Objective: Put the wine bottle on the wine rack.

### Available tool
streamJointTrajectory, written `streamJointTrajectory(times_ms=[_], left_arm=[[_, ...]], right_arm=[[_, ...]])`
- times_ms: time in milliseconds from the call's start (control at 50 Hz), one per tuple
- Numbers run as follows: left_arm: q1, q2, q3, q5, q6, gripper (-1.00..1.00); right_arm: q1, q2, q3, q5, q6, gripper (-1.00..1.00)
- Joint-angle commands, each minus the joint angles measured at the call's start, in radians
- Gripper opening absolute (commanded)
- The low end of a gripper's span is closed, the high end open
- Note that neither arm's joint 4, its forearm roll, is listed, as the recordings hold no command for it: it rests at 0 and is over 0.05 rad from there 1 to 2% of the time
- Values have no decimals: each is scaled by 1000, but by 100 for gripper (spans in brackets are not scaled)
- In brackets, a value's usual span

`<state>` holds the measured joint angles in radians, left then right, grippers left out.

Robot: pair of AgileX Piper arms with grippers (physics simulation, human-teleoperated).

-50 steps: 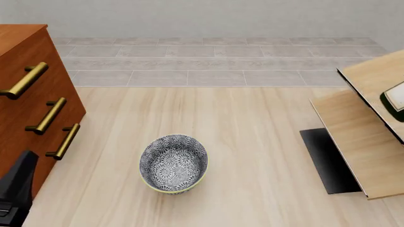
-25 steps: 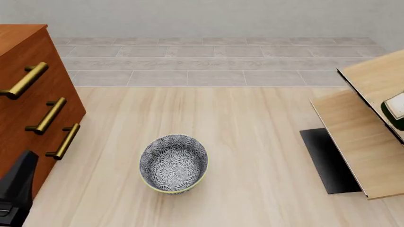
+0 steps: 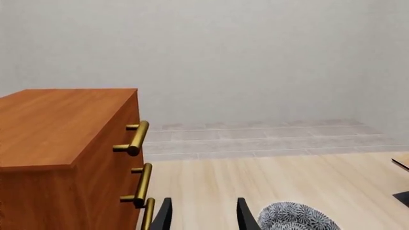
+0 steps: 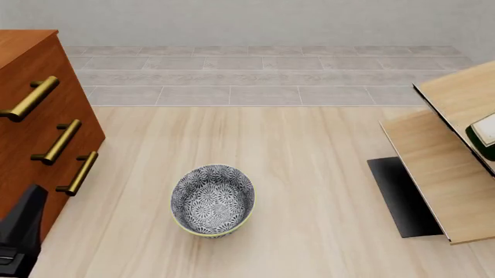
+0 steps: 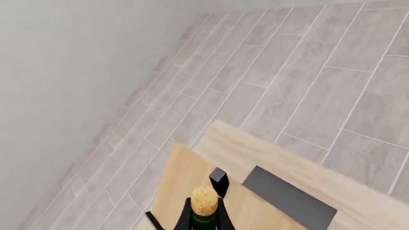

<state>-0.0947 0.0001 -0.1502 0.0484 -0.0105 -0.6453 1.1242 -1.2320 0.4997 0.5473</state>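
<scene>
Wine bottle, dark green with a white label, is lying at the front view's right edge among the slanted light-wood panels of the wine rack. Its cork is showing between the right claw fingers, which are clamped on its neck. The left claw is hovering with fingers apart beside the reddish-brown cabinet. A patterned bowl is sitting on the pale wood tabletop, grey floor tiles stretching beyond.
</scene>
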Motion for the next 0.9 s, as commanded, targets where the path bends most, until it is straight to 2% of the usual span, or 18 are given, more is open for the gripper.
streamJointTrajectory(times_ms=[20, 320, 900], left_arm=[[2, 0, 8, -5, 0, 100], [7, 0, 19, -9, 1, 100], [25, 0, 38, -18, 1, 100]], right_arm=[[-1, 40, 55, -19, 7, -100], [-14, 82, 84, -62, -3, -100], [-93, 211, 121, -171, -45, -100]])
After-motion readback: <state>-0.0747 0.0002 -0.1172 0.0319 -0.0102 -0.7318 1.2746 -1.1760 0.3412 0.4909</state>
